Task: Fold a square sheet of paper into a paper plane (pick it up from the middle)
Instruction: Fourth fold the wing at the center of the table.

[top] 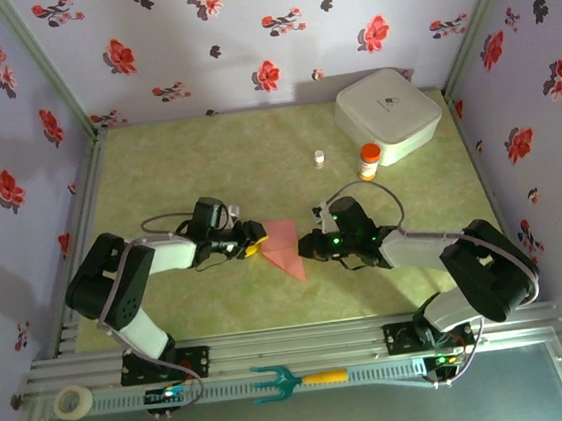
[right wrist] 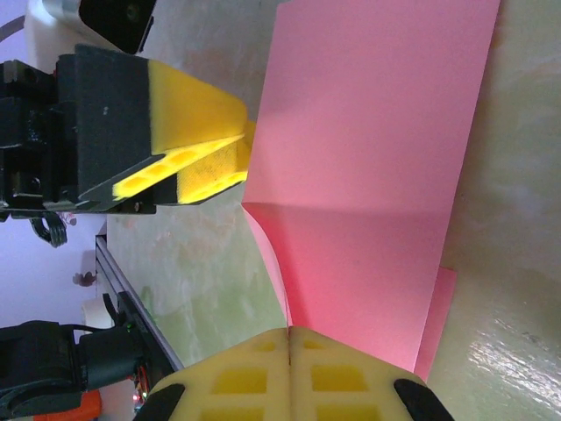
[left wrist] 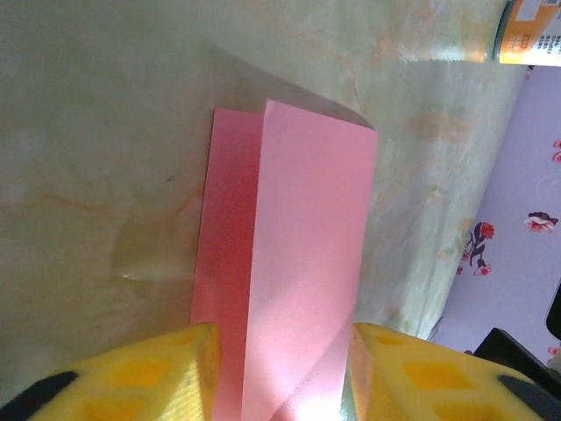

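Note:
The salmon-pink sheet of paper (top: 283,245) lies mid-table between both grippers, folded over on itself into a wedge that points toward the near right. In the left wrist view two overlapping layers of the paper (left wrist: 298,246) run away from the camera. My left gripper (top: 254,243) sits at its left end, open, its yellow pads (left wrist: 175,373) standing either side of the folded strip. My right gripper (right wrist: 287,338) is shut on the paper (right wrist: 368,175) at its right edge, where a raised flap runs into the seam of the pads. The left gripper's fingertips (right wrist: 237,158) straddle the paper's left end.
A white rounded box (top: 387,111) stands at the back right, with an orange-lidded bottle (top: 368,161) and a small white vial (top: 320,158) in front of it. A teal fork with an orange handle (top: 289,380) and a tape roll (top: 73,401) lie on the near rail.

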You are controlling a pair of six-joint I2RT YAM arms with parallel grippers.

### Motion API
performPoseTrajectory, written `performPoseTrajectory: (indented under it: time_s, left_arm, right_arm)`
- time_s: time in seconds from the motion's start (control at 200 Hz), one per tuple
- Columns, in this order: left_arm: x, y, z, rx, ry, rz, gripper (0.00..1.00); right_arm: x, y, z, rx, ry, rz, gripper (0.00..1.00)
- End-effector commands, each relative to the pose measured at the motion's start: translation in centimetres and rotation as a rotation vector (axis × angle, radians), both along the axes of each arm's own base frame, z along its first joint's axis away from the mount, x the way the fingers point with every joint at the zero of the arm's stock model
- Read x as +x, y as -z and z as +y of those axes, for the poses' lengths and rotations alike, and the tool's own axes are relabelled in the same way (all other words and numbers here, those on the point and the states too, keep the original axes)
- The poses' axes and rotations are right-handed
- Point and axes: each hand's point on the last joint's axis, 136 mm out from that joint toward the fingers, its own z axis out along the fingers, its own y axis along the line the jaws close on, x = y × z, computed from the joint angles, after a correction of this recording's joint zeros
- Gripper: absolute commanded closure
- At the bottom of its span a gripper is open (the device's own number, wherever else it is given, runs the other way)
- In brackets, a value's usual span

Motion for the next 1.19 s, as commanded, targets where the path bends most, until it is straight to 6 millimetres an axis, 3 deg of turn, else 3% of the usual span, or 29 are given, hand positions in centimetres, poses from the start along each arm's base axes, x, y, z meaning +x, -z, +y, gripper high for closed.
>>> performPoseTrajectory:
  time_s: [0.0, 0.22, 0.355, 0.445, 0.545, 0.6, 0.67, 0.82, 0.975, 1.19]
  left_arm:
    - [0.7, -0.8, -0.8, -0.062, 0.009, -0.013, 0.61]
    - [0.7, -0.7, -1.1, -0.094, 0.006, -0.009, 0.7]
    - [0.7, -1.0, -0.9, -0.09, -0.006, -0.025, 0.82]
    - [0.8, -1.2, -0.5, -0.079, -0.027, -0.041, 0.95]
    - [0.8, -1.4, 0.0, -0.063, -0.046, -0.056, 0.99]
    - [0.7, -1.4, 0.3, -0.05, -0.059, -0.06, 1.0]
    - [0.6, -1.6, 0.6, -0.037, -0.072, -0.072, 1.0]
    - [0.9, -2.3, 1.5, 0.037, -0.122, -0.119, 1.0]
    - [1.7, -2.8, 1.8, 0.072, -0.161, -0.155, 1.0]
    - [1.7, -3.6, 1.9, 0.074, -0.172, -0.168, 1.0]
  right_arm:
    - [0.1, -0.7, 0.0, 0.034, 0.002, -0.009, 0.94]
    - [0.1, -0.4, -0.2, 0.029, 0.006, -0.003, 0.93]
    - [0.1, -0.2, -0.6, 0.004, 0.013, -0.001, 0.89]
    - [0.3, 0.1, -1.0, -0.039, 0.022, -0.006, 0.85]
    - [0.6, 0.0, -1.6, -0.091, 0.036, -0.017, 0.8]
    - [0.7, -0.2, -2.0, -0.118, 0.043, -0.029, 0.78]
    - [1.3, -0.5, -2.8, -0.159, 0.084, -0.056, 0.68]
    - [3.0, -1.5, -5.5, -0.267, 0.214, -0.159, 0.58]
    - [4.7, -2.6, -8.0, -0.368, 0.299, -0.31, 0.56]
    - [4.9, -4.7, -8.4, -0.4, 0.277, -0.381, 0.56]
